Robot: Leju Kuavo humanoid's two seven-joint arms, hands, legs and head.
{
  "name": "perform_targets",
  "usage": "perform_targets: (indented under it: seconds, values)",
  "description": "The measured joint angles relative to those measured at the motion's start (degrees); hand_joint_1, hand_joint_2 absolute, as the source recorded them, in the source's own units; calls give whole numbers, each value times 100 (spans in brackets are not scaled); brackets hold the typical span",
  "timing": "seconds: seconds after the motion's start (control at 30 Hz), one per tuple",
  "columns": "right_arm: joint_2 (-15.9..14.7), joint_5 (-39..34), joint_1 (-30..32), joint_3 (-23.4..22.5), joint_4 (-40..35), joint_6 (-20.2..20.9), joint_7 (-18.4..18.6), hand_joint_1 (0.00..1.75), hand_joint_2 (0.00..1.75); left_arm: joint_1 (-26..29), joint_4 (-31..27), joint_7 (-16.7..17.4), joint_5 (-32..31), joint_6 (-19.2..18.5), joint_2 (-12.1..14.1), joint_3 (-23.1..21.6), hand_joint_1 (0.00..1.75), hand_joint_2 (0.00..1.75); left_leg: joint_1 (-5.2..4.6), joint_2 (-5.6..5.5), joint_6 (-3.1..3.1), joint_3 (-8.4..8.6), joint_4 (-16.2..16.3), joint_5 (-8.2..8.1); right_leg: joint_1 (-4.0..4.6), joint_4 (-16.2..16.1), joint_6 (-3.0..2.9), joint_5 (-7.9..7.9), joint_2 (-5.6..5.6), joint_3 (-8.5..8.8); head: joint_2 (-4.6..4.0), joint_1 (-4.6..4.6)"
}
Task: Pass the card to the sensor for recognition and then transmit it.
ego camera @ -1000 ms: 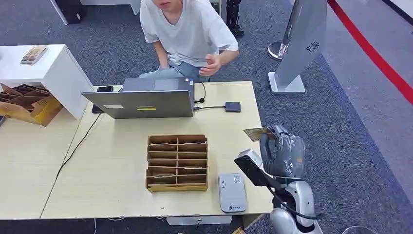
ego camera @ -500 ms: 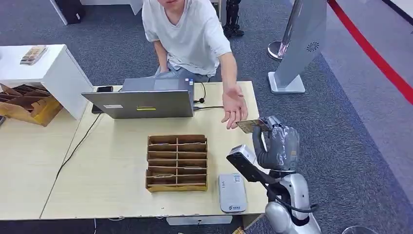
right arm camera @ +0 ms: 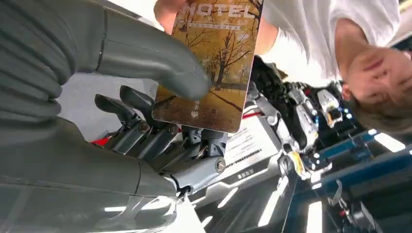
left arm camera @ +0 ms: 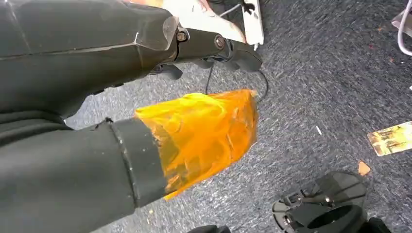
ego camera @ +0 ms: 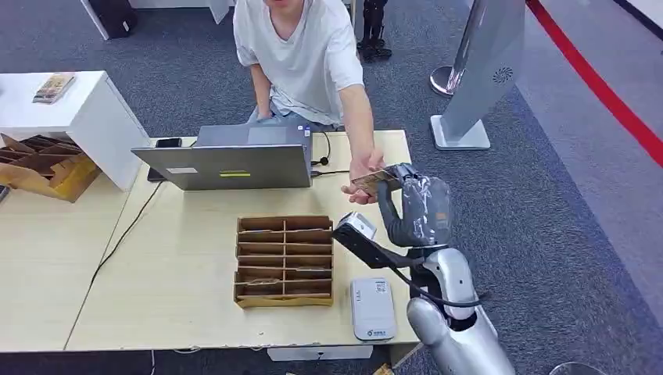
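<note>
A brown cardboard organizer (ego camera: 284, 260) sits near the middle of the tabletop (ego camera: 180, 273), split into two columns of shallow slots; what lies in the slots cannot be made out from the head view. Just beside it at about 4 o'clock lies a flat grey card sensor (ego camera: 372, 308), its small label too fine to read. At 12 o'clock from the organizer stands a grey laptop (ego camera: 231, 160) with a yellow sticker on its lid, and at 2 o'clock a small dark box (ego camera: 374, 171) on a cable. The right hand (ego camera: 414, 209) is raised above the right end of the tabletop, its thumb and fingers (right arm camera: 145, 53) pinching the card (right arm camera: 214, 63) by one end. The card shows autumn trees in brown and gold, with the word "HOTEL" partly readable along one edge. A person's hand (ego camera: 361, 173) reaches across from 12 o'clock and touches the far end of the card. The left hand (left arm camera: 194, 131) hangs over grey carpet, a fingertip wrapped in orange tape; its fingers are wide open. Another card (left arm camera: 391, 138) lies on the carpet.
</note>
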Motion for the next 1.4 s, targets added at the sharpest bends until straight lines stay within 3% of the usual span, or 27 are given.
perform_targets:
  seconds: [0.33, 0.37, 0.4, 0.43, 1.4]
  values:
    - [50, 63, -286, 199, 639, 201, 267, 175, 175, -26, 0, 18, -39, -42, 0, -59, 0, 0, 0, -1, 0, 0, 0, 0, 0, 0, 0, 0, -1, 0, 0, 2]
    - [50, 63, -306, 212, 689, 227, 297, 166, 175, -27, 0, 18, -39, -44, 0, -61, 0, 0, 0, -1, 0, 0, 0, 0, 0, 0, 0, 0, -1, 0, 0, 0]
    - [50, 63, -317, 225, 733, 236, 308, 112, 175, -28, 0, 18, -39, -48, 0, -63, 0, 0, 0, -1, 0, 0, 0, 0, 0, 0, 0, 0, -1, 0, 0, 2]
    - [50, 63, -324, 240, 763, 238, 310, 0, 175, -28, 0, 18, -40, -50, 0, -63, 0, 0, 0, -1, 0, 0, 0, 0, 0, 0, 0, 0, -1, 0, 0, 0]
    - [52, 103, -408, 391, 973, 317, 468, 0, 175, -30, 0, 26, -39, -53, 2, -68, 0, 0, 0, -1, 0, 0, 0, 0, 0, 0, 0, 0, -1, -1, 0, 0]
